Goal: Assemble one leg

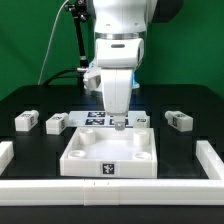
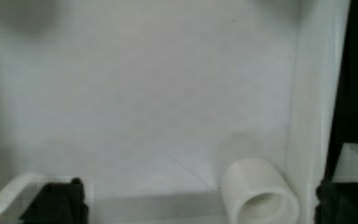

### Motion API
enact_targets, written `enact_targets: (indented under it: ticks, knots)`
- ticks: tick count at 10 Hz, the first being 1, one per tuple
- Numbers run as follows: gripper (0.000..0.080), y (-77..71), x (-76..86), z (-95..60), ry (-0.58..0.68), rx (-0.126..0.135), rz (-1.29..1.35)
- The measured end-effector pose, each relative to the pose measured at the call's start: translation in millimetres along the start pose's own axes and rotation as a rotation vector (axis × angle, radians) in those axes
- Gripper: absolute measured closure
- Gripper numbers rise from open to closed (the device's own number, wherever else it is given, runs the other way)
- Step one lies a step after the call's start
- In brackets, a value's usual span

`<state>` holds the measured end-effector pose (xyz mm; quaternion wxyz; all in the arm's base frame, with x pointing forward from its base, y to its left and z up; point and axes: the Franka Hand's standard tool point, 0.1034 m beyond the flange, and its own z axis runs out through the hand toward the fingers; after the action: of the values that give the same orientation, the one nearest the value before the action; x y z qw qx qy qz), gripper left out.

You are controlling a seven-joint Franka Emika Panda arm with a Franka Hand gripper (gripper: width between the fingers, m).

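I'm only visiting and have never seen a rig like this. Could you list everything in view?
legs: four, white blocks with tags; two at the exterior view's left, one far right, one beside the marker board
tray-like tabletop: one, white, centre front, tag on its near face
marker board: one, white with black tags, behind the tabletop
round stubs: four, white, corner posts of the tabletop
border rails: white, along the front and both sides
table: one, black
backdrop: green
arm: one, white, centre
gripper: one, open, over the tabletop's far edge
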<state>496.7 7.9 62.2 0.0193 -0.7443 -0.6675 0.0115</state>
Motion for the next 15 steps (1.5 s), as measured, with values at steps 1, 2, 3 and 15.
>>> enact_targets:
  ticks: [1, 2, 3, 15]
  knots:
    - [0.0150, -1.4, -0.5, 1.6, 0.001, 0.001, 0.002]
    - [0.0150, -9.8, -2.2, 8.6, 0.002, 0.007, 0.005]
    - [0.0150, -23.0, -2.4, 17.2, 0.003, 0.011, 0.004]
    - [0.0548, -48.4, -13.0, 49.3, 0.007, 0.061, 0.025]
